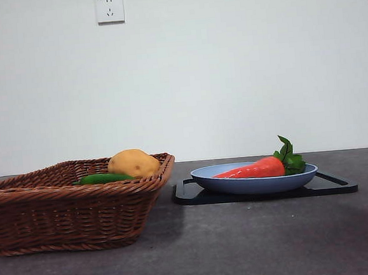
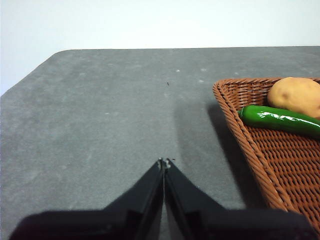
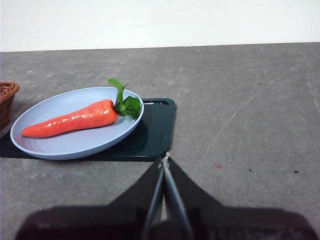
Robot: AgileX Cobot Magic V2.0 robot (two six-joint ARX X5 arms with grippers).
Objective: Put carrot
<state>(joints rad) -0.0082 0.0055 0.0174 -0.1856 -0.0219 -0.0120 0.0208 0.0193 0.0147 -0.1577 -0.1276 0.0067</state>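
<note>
The table (image 1: 256, 246) is gray. On it I see a brown basket (image 1: 69, 213) with a potato (image 1: 133, 163) and a green veggie (image 1: 104, 178) inside. A blue plate (image 1: 254, 183) sits on a dark tray (image 1: 337, 186), and the carrot (image 1: 253, 169) lies on the plate. My left pincer (image 2: 164, 162) and right pincer (image 3: 164, 159) are both closed and hold nothing

Counted on the table: one carrot (image 1: 258, 168), one yellow-brown potato (image 1: 133, 163) and one slim green vegetable (image 1: 104, 178), three pieces of produce in all. Containers came to one wicker basket (image 1: 69, 213), one blue plate (image 1: 254, 183) and one dark tray (image 1: 341, 185). Two grippers were noted, the left gripper (image 2: 164, 162) and the right gripper (image 3: 164, 159), plus one full wall socket (image 1: 109, 8) at 11 o'clock.
</note>
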